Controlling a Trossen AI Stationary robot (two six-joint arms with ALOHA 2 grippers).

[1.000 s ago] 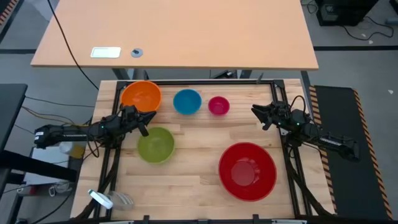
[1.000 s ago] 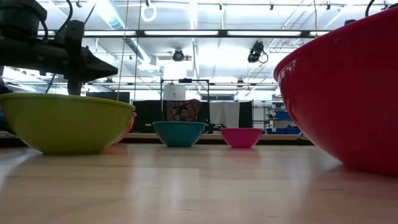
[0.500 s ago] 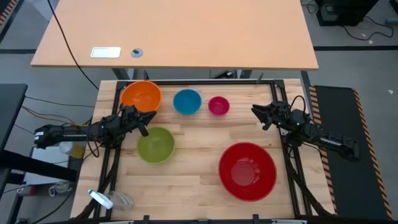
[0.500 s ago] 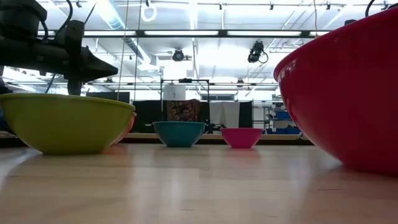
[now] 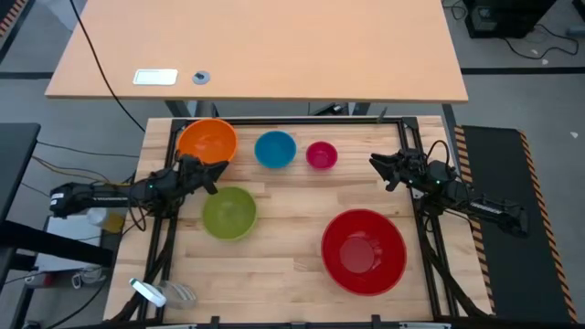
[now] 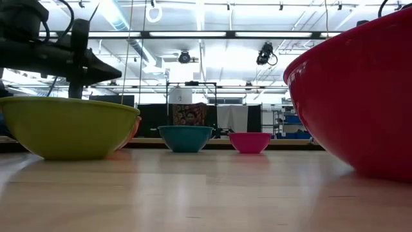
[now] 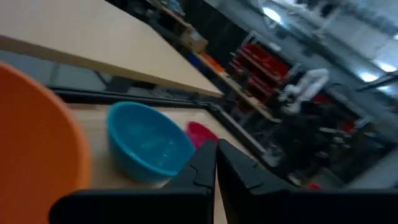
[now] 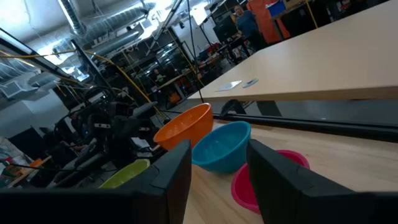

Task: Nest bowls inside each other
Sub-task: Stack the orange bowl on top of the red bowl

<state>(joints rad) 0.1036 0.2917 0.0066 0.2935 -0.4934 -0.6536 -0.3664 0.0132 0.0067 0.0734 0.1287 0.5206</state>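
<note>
Five bowls stand upright on their bases on the wooden table. Orange (image 5: 207, 141), blue (image 5: 275, 149) and pink (image 5: 321, 154) form a row along the far edge. The green one (image 5: 228, 212) is near left of centre, and the big red one (image 5: 363, 250) is at the near right. My left gripper (image 5: 219, 169) hovers shut, pointing level, above the gap between the orange and green bowls; its wrist view shows the fingers (image 7: 216, 149) together. My right gripper (image 5: 375, 163) hovers open at the right edge, right of the pink bowl, with nothing between its fingers (image 8: 177, 163).
A black frame rail (image 5: 302, 120) runs along the table's far edge and down both sides. Beyond it stands a larger tan desk (image 5: 256, 46) bearing a white card (image 5: 154, 77). A metal object (image 5: 151, 292) lies at the near left corner. Bare wood shows between the green and red bowls.
My left gripper has rolled about its own pointing line while staying in place above the gap between the orange and green bowls. Its fingers stay shut. The bowls and my right arm have kept still.
</note>
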